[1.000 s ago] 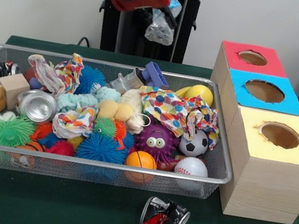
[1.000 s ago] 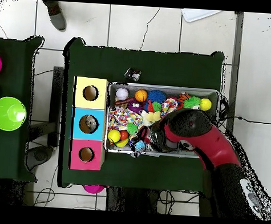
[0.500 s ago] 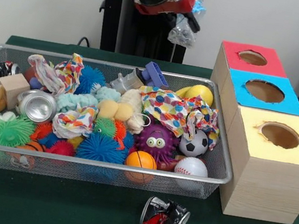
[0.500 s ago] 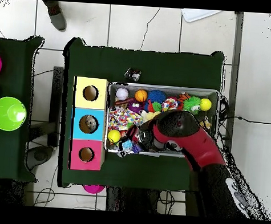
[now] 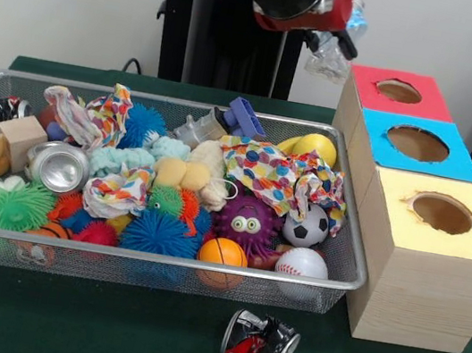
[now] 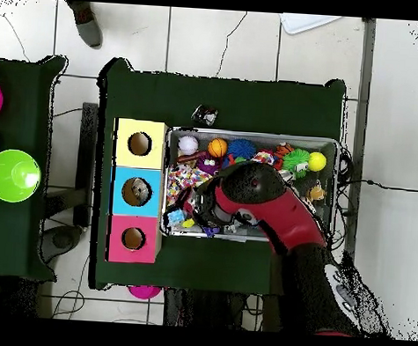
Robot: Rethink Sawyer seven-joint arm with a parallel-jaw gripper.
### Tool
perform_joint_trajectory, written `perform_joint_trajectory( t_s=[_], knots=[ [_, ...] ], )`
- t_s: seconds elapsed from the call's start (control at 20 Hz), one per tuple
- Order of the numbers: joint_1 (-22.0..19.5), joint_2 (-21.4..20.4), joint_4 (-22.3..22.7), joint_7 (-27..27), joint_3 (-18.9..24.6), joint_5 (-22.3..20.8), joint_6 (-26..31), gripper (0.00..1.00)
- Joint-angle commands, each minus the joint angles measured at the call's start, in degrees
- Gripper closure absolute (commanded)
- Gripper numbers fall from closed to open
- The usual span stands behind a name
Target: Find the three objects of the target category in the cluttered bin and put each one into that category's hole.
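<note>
My gripper (image 5: 334, 37) hangs high at the back of the table, just left of the red-topped box (image 5: 399, 91), and is shut on a crumpled piece of clear plastic (image 5: 327, 58). The plastic dangles above the bin's far right corner. Seen from overhead, the red and black arm (image 6: 264, 197) covers the gripper; a bluish scrap of the plastic (image 6: 176, 218) shows near the bin's edge beside the blue box (image 6: 136, 191). The wire bin (image 5: 150, 258) holds spiky balls, sport balls, patterned cloths, plush toys, a wooden block and a silver can (image 5: 58, 167).
Three boxes with holes stand in a row beside the bin: red, blue (image 5: 417, 143) and yellow (image 5: 441, 213). A crushed can (image 5: 260, 342) lies on the green table in front of the bin. A person's shoe (image 6: 85, 22) shows on the floor.
The arm has swung from over the bin's middle towards the boxes, carrying the clear plastic with it. The bin's contents have not shifted.
</note>
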Motion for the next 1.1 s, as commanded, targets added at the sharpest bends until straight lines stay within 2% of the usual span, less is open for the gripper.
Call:
perform_joint_trajectory(
  t_s=[0.05, 0.4, 0.6, 0.65, 0.9, 0.95, 1.1],
  knots=[
    [1.5, 1.6, 0.3, 16.2, 1.7, 5.4, -3.7, 1.0],
    [2.5, 2.2, -1.7, 17.4, 1.9, 6.5, -2.7, 1.0],
    [2.7, 2.6, -2.0, 16.9, 2.4, 7.7, -3.4, 1.0],
    [3.1, 1.8, -0.8, 16.9, 2.5, 8.6, -3.9, 1.0],
    [3.8, 4.0, -3.6, 17.2, 2.9, 9.3, -4.2, 1.0],
    [3.5, 5.8, -5.3, 17.0, 2.9, 9.0, -4.4, 1.0],
    [4.8, 5.1, -5.1, 17.8, 2.9, 9.8, -4.7, 1.0]
  ],
)
